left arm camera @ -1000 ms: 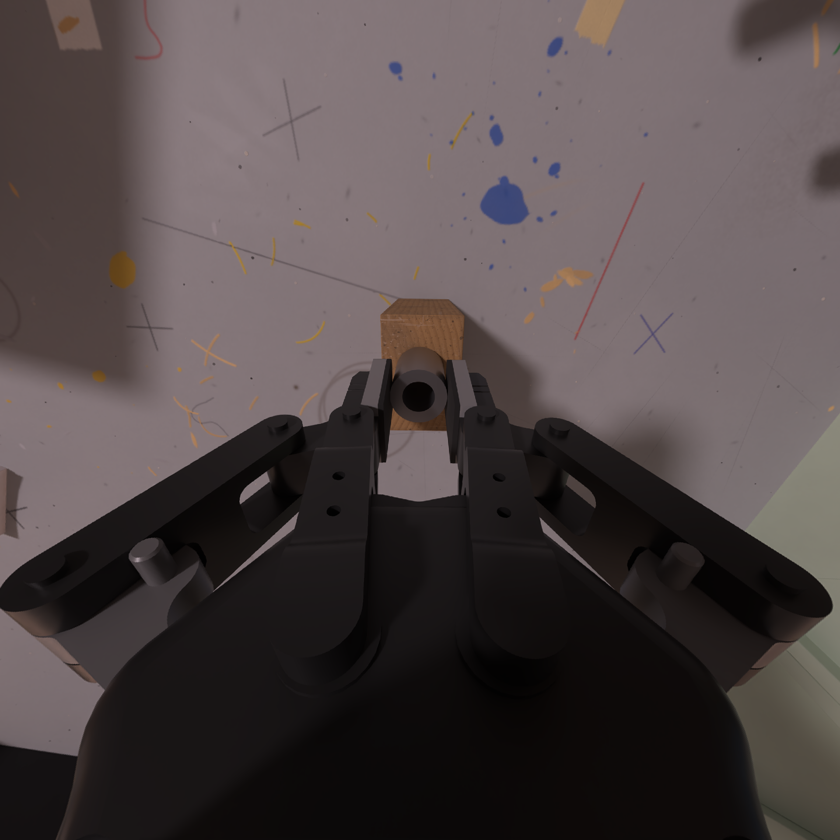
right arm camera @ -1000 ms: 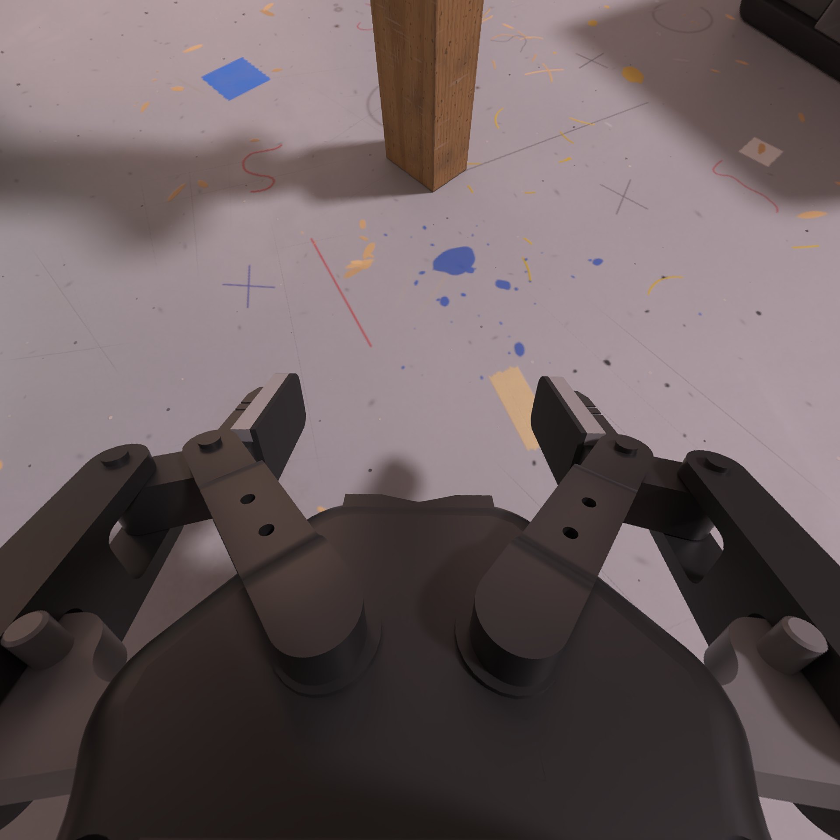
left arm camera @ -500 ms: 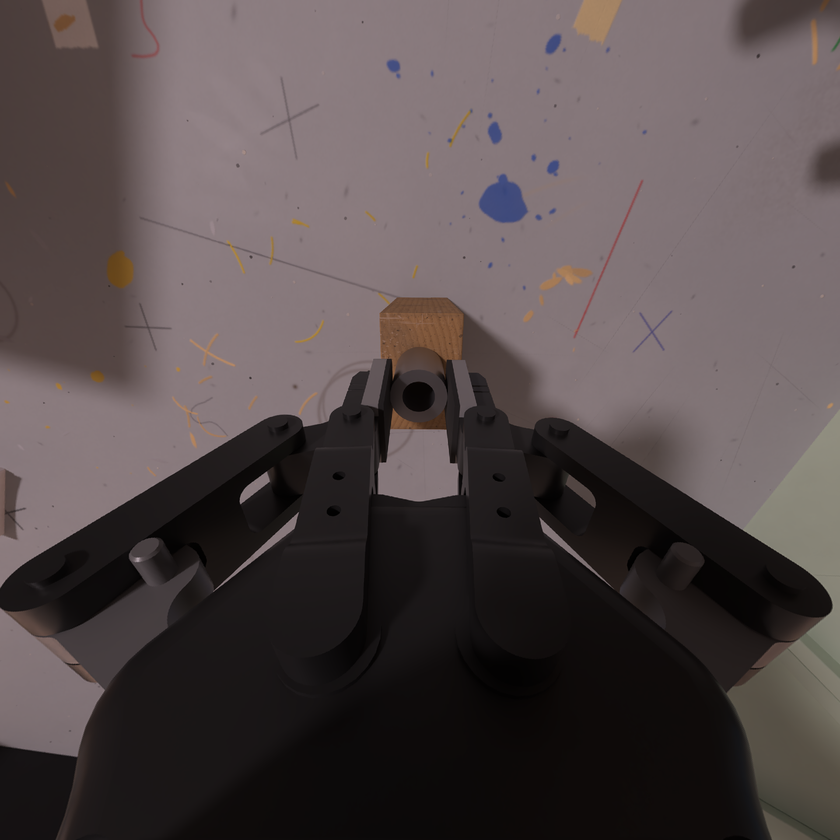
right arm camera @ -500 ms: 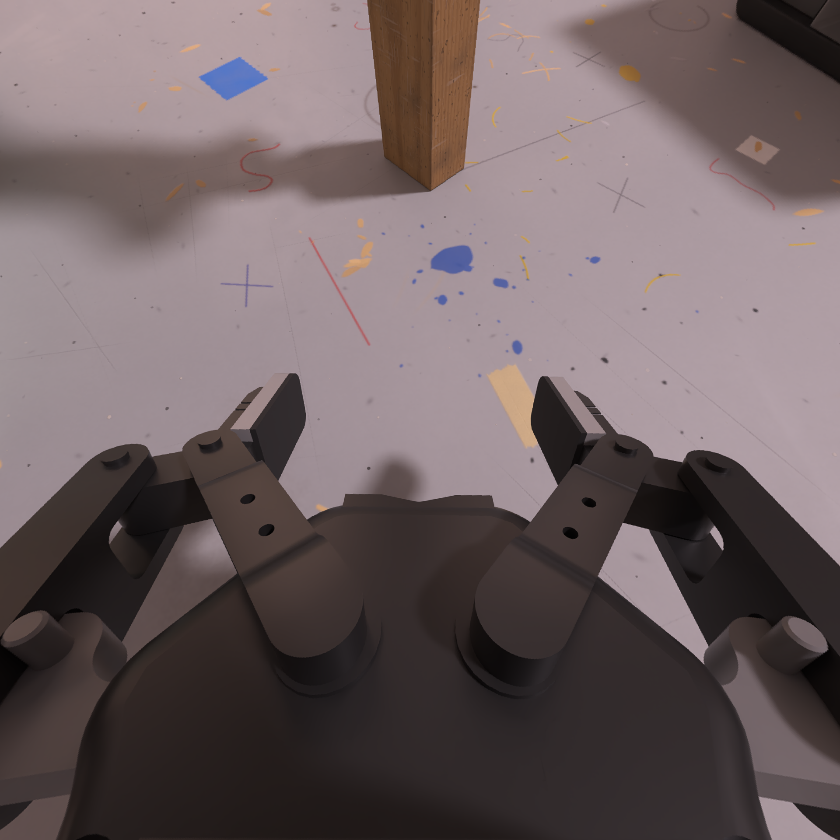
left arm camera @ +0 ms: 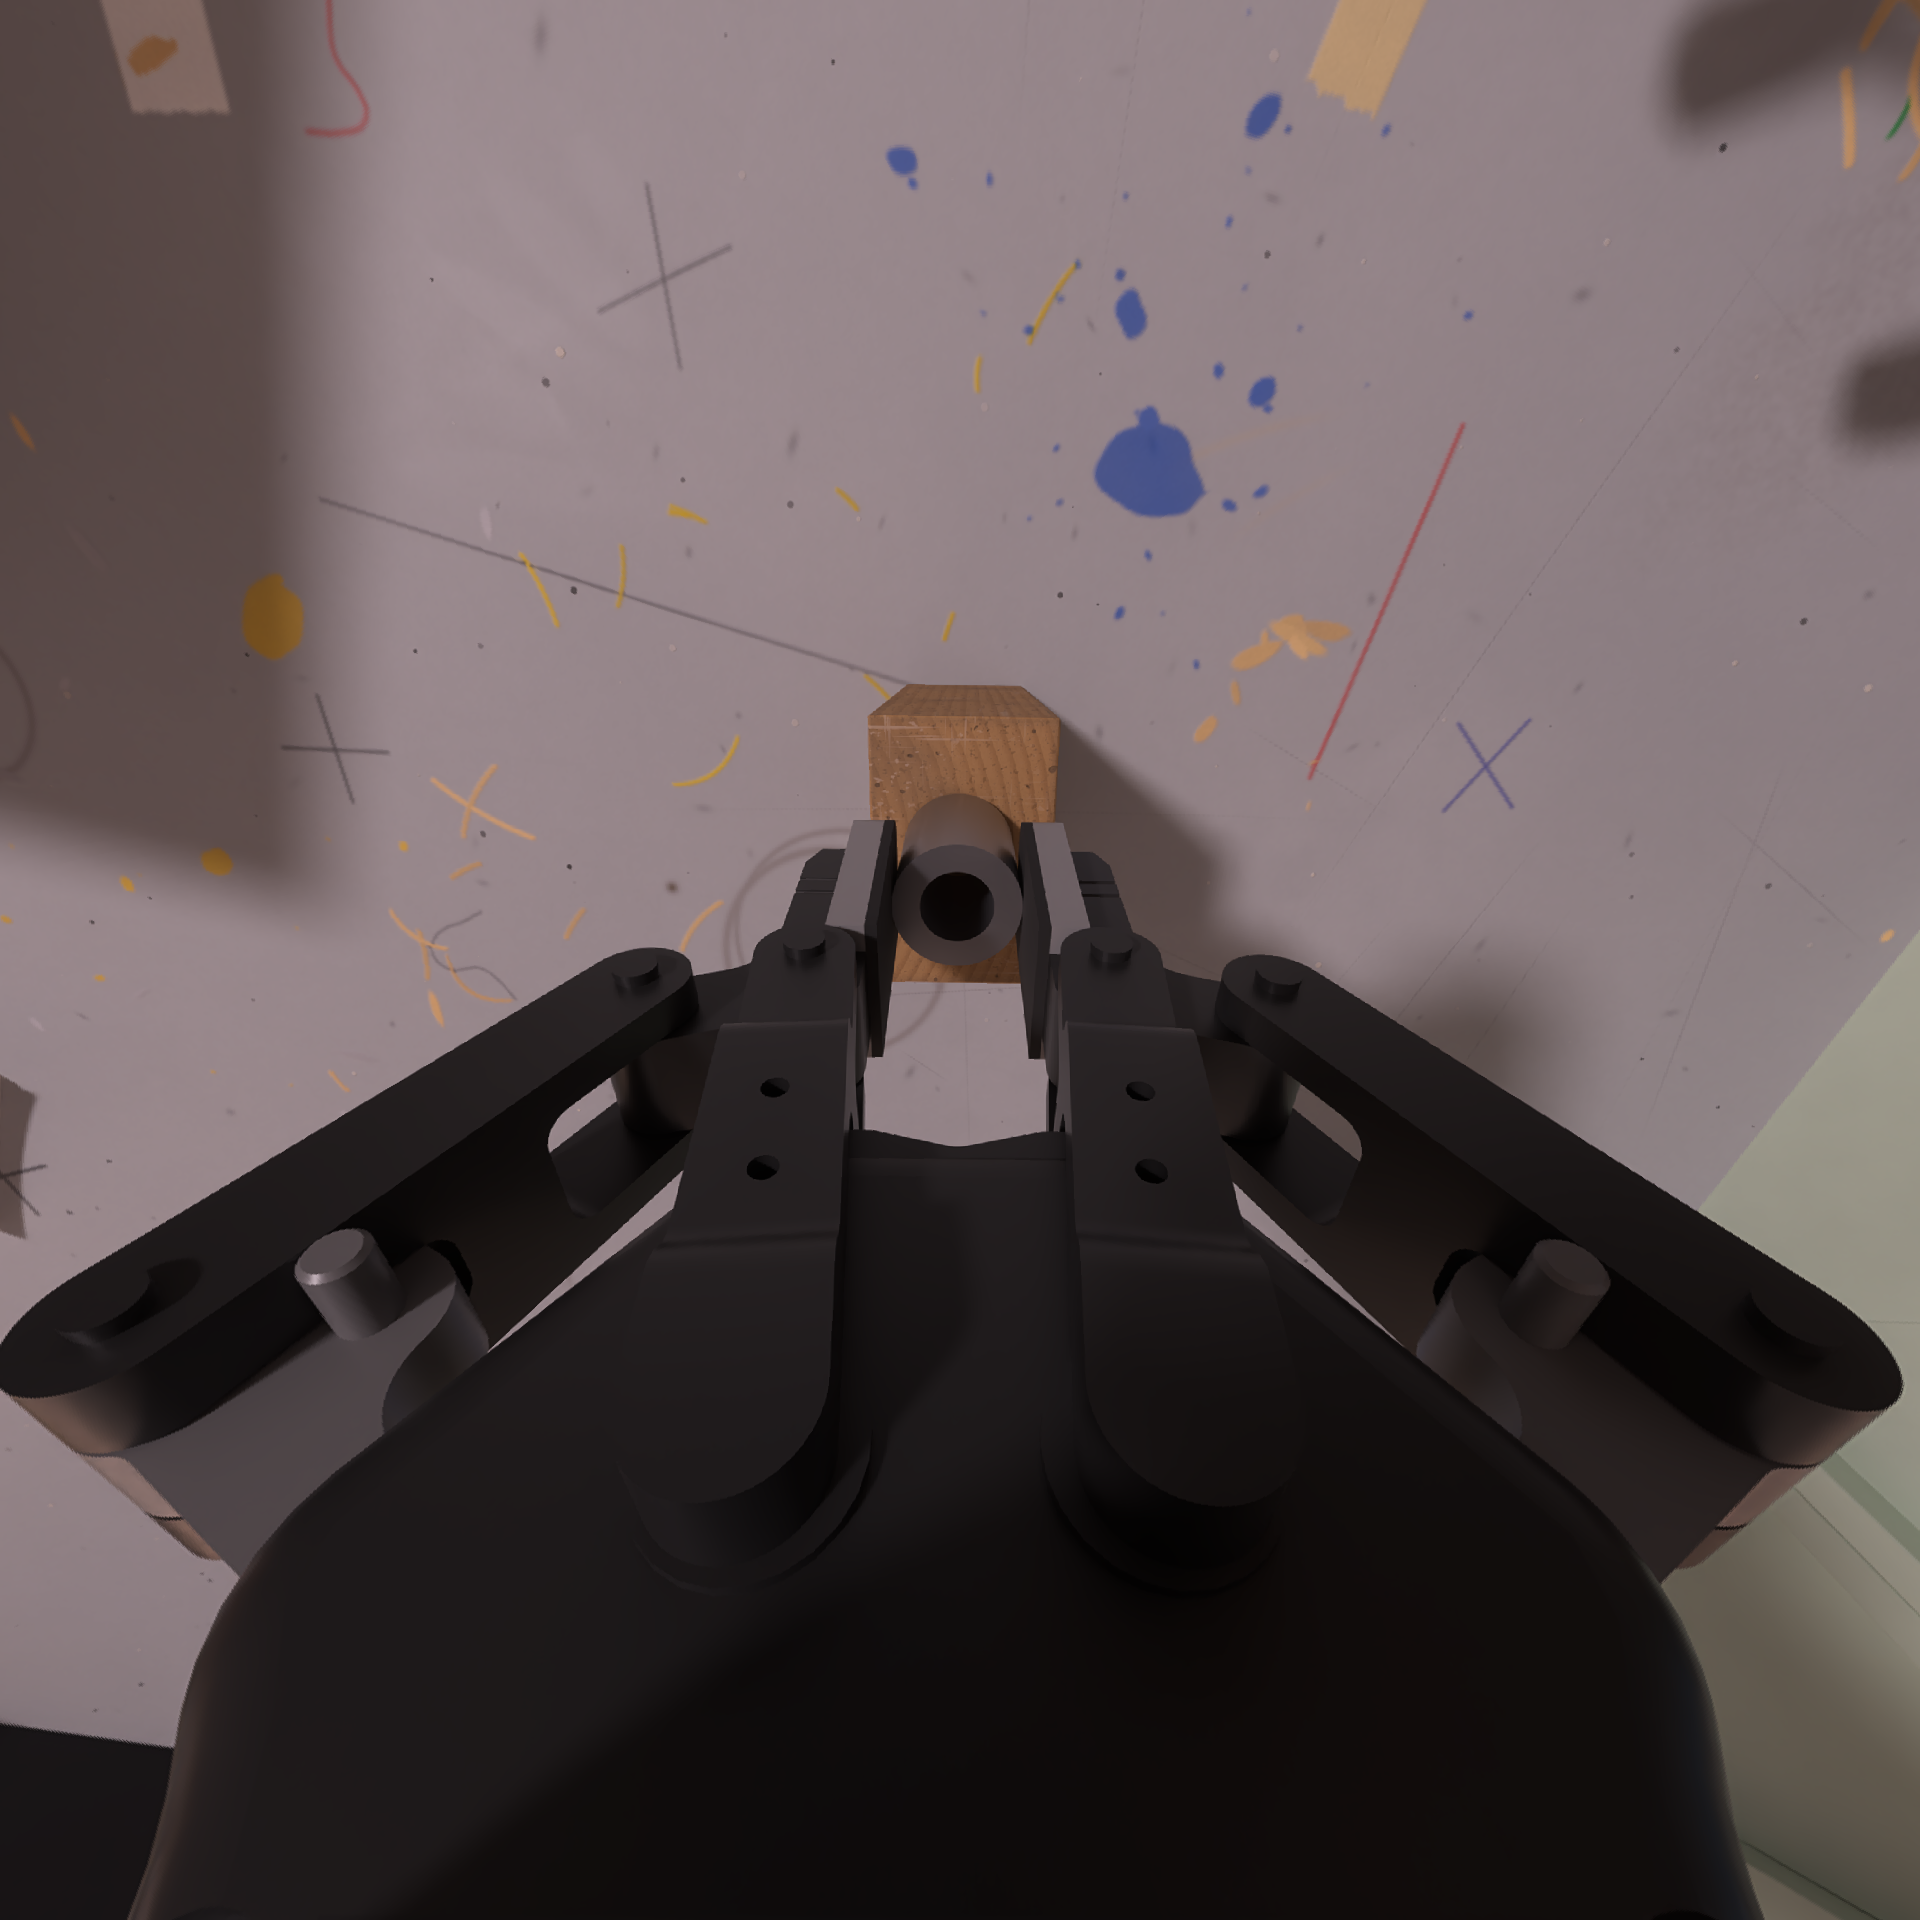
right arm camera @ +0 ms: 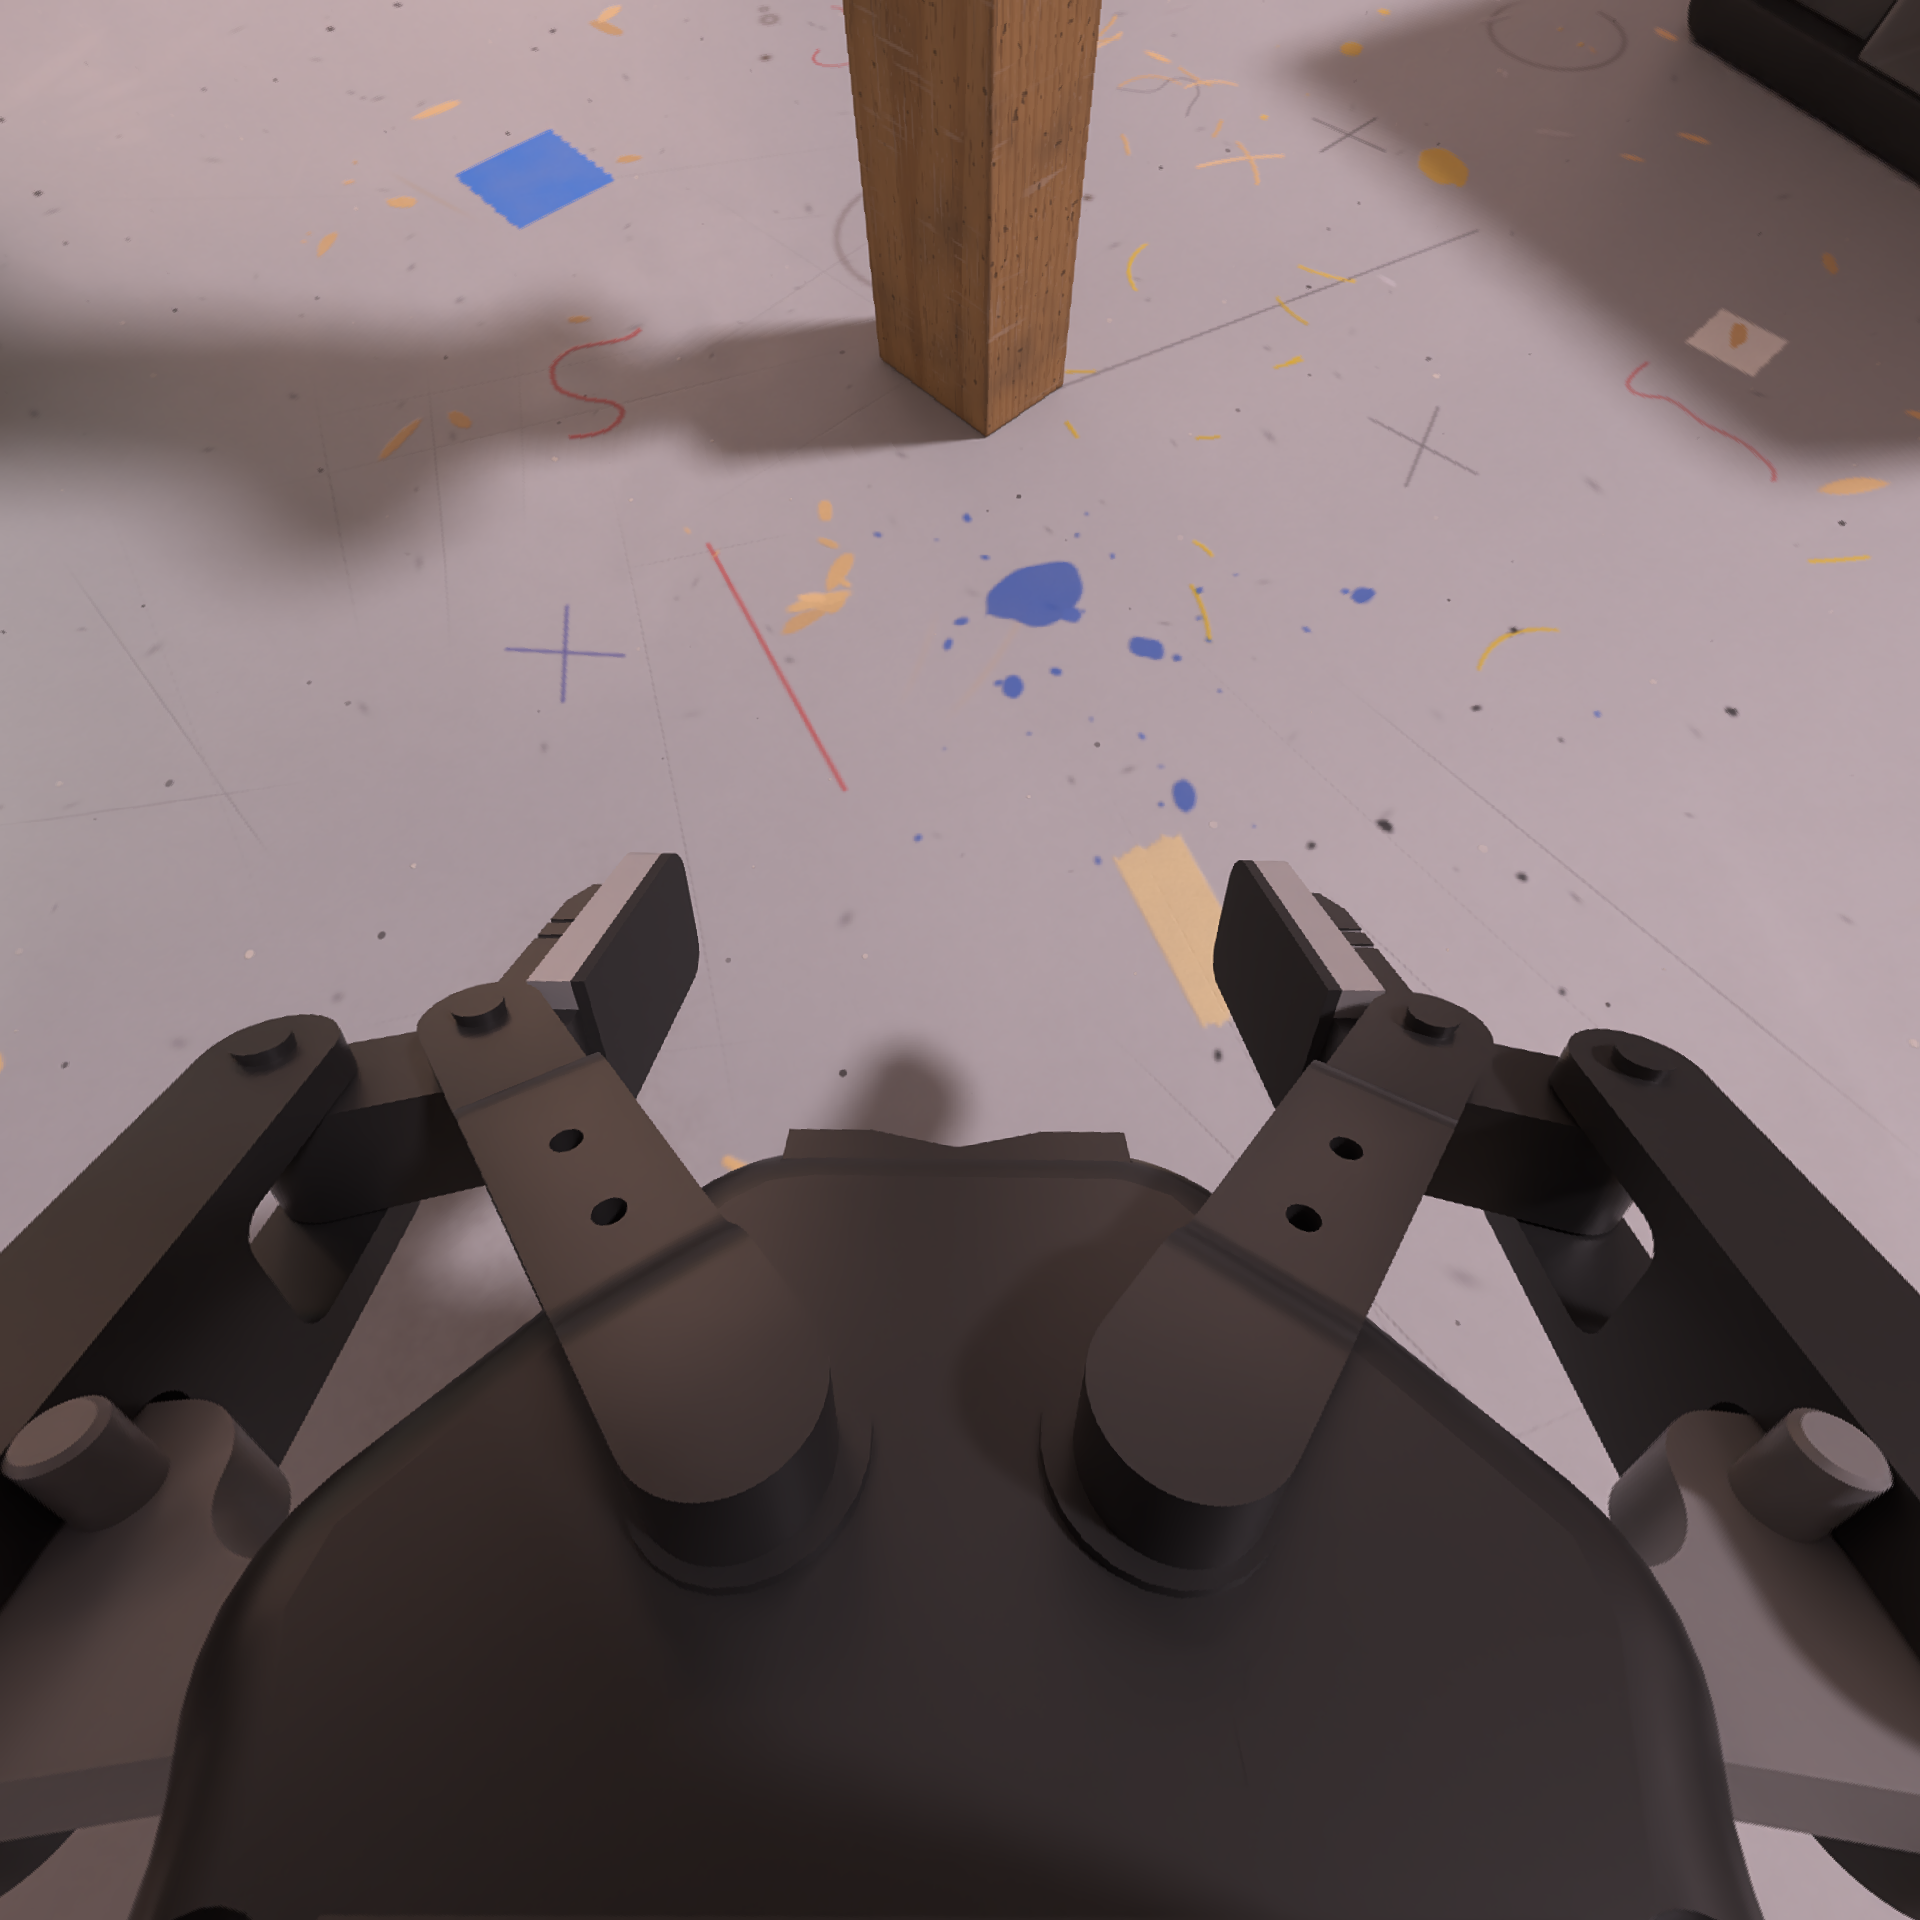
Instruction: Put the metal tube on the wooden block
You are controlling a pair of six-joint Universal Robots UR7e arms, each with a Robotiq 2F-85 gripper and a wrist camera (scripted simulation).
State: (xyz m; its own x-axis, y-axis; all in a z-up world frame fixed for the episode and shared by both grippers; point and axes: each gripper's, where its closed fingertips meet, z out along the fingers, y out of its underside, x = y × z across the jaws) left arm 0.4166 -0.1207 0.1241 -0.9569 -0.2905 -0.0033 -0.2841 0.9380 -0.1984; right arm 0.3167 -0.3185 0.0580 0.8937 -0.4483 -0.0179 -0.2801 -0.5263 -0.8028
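In the left wrist view my left gripper is shut on the dark metal tube, which I see end-on with its bore facing the camera. The tube hangs directly above the square top of the upright wooden block; whether they touch cannot be told. In the right wrist view the block stands tall on the table ahead, its top cut off by the frame. My right gripper is open and empty, low over the table, well short of the block.
The grey table is marked with paint spots, lines and tape strips. Its edge runs along the right of the left wrist view, with pale green floor beyond. A dark part of the other arm shows at the top right of the right wrist view.
Almost nothing: both views have drifted very slightly. The left gripper still holds the tube over the block and the right gripper stays open.
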